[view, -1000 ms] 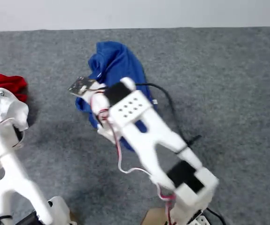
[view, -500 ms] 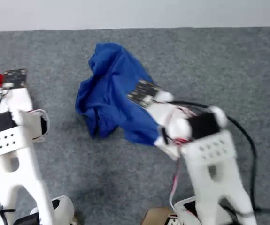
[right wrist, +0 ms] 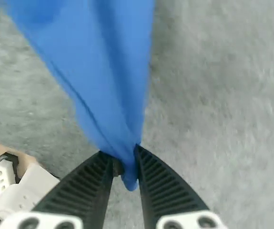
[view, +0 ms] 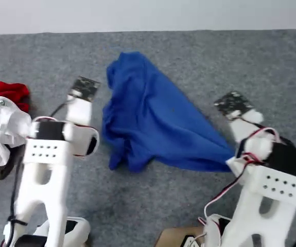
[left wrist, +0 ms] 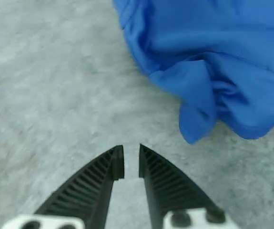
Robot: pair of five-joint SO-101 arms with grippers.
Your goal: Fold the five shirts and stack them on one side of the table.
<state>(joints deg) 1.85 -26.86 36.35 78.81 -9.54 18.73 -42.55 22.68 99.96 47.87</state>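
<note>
A blue shirt lies crumpled on the grey carpet, one corner drawn out toward the near right. My right gripper is shut on that corner, and the blue shirt stretches away from its jaws; in the high view the right gripper is at the cloth's near-right tip. My left gripper hovers over bare carpet just short of the blue shirt's left hem, its jaws almost together with nothing between them. The left arm stands left of the shirt.
At the table's left edge a red shirt lies under a white shirt. A brown board sits by the arm bases at the near edge. Grey carpet stretches open at the far right.
The right arm swung right and nearer, dragging the blue shirt's corner out and spreading the cloth. The left arm moved from the pile at the left toward the shirt.
</note>
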